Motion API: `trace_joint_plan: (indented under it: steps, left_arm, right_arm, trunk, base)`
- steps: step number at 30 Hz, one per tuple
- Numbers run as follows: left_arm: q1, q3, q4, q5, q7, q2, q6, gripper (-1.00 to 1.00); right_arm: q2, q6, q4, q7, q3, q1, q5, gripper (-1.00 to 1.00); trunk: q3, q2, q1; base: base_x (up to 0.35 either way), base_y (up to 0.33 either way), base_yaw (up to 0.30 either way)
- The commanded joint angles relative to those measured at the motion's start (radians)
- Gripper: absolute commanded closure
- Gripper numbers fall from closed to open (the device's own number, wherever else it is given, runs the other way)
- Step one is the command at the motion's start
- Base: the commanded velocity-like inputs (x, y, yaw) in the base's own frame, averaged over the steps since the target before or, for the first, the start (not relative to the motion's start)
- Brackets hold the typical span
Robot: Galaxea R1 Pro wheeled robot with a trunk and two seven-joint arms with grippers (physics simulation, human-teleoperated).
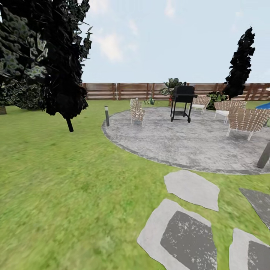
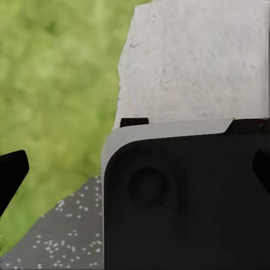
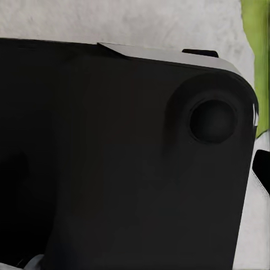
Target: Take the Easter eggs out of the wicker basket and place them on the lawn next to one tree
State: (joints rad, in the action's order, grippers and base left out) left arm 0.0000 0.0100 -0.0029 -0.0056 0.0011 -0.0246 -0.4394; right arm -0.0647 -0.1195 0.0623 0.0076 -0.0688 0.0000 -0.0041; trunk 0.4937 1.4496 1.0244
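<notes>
Head view, left to right, shows a dark-leaved tree (image 1: 45,63) at upper left, the lawn (image 1: 67,187) and a grey patio (image 1: 187,138), so egg-fetching seems unstarted; either gripper's state I cannot tell.

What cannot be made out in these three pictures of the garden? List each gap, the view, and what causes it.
1. Head view: the dark-leaved tree at the left is cut off by the picture's edge.
2. Head view: the blue object beyond the pale woven patio chairs is cut by the right edge; unidentifiable.
3. Left wrist view: a black robot part blocks the pale stepping stone.
4. Right wrist view: a black housing hides the ground.
</notes>
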Motion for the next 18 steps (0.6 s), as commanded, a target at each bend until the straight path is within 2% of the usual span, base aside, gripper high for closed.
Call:
trace_joint_plan:
  steps: [1, 7, 18]
  left_arm:
    - [0.000, 0.001, 0.000, -0.001, 0.000, 0.000, -0.003, -1.00]
    - [0.000, 0.001, 0.000, -0.001, 0.000, 0.000, -0.003, -1.00]
    - [0.000, 0.001, 0.000, -0.001, 0.000, 0.000, -0.003, -1.00]
  right_arm:
    - [0.000, -0.002, 0.001, 0.000, -0.006, 0.000, -0.001, -1.00]
    - [0.000, -0.002, 0.001, 0.000, -0.006, 0.000, -0.001, -1.00]
    - [-0.001, -0.002, 0.001, 0.000, -0.006, 0.000, -0.001, -1.00]
  trunk:
    - [0.001, 0.000, 0.001]
    - [0.001, 0.000, 0.001]
    - [0.001, 0.000, 0.001]
  base:
    - [0.335, 0.000, -0.208]
    - [0.335, 0.000, -0.187]
    - [0.335, 0.000, -0.023]
